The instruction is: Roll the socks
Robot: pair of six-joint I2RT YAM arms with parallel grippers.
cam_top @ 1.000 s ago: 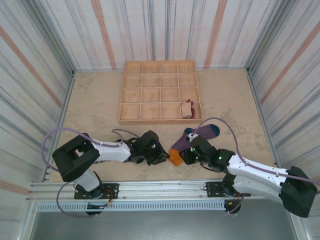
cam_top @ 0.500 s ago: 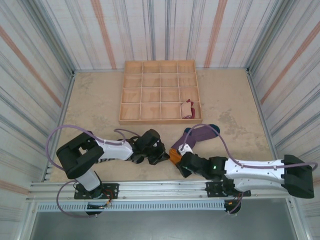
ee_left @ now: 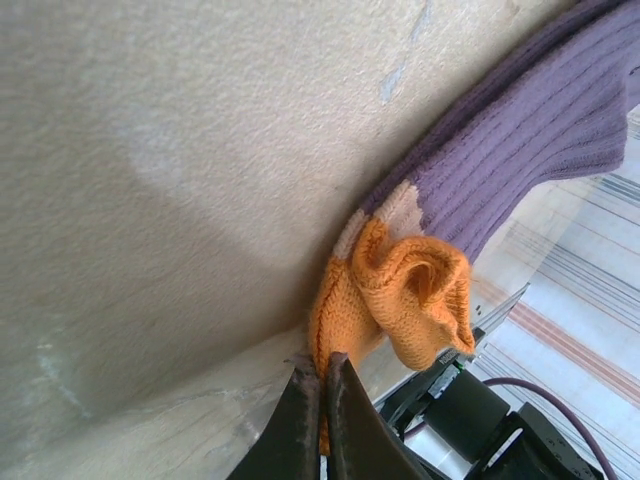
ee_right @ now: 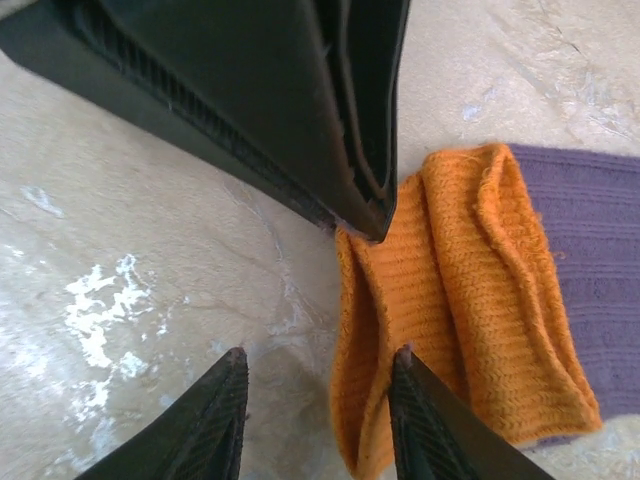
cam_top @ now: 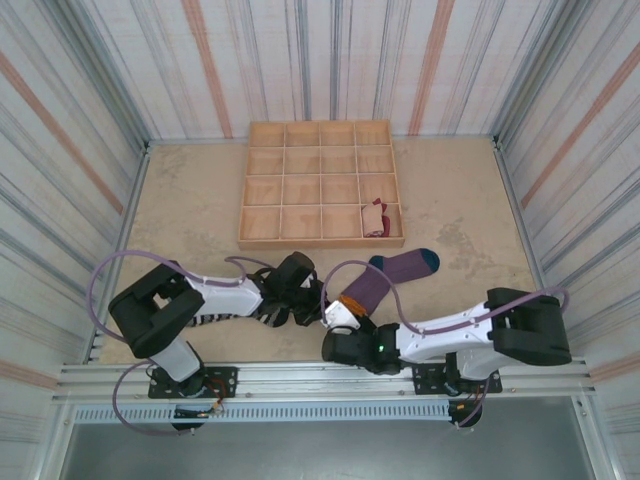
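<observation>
The purple sock (cam_top: pixel 385 278) lies flat on the table, teal toe (cam_top: pixel 428 261) at the far right and orange cuff (cam_top: pixel 350 301) near the middle front. My left gripper (cam_top: pixel 318 300) is shut on the edge of the orange cuff (ee_left: pixel 400 290), its tips (ee_left: pixel 325 368) pinching one fold. My right gripper (ee_right: pixel 318 365) is open just in front of the cuff (ee_right: pixel 460 300), one finger resting on the orange knit, the other over bare table. The black-and-white striped sock (cam_top: pixel 222 320) lies under my left arm. The tan sock (cam_top: pixel 377 218) sits in a tray compartment.
A wooden compartment tray (cam_top: pixel 300 190) stands at the back middle. The metal rail (cam_top: pixel 300 378) of the table's near edge runs right in front of my right gripper. Striped walls close in both sides.
My right arm has swung off the purple sock toward the near edge, uncovering it; its gripper now faces the orange cuff from the front. My left gripper stays at the cuff.
</observation>
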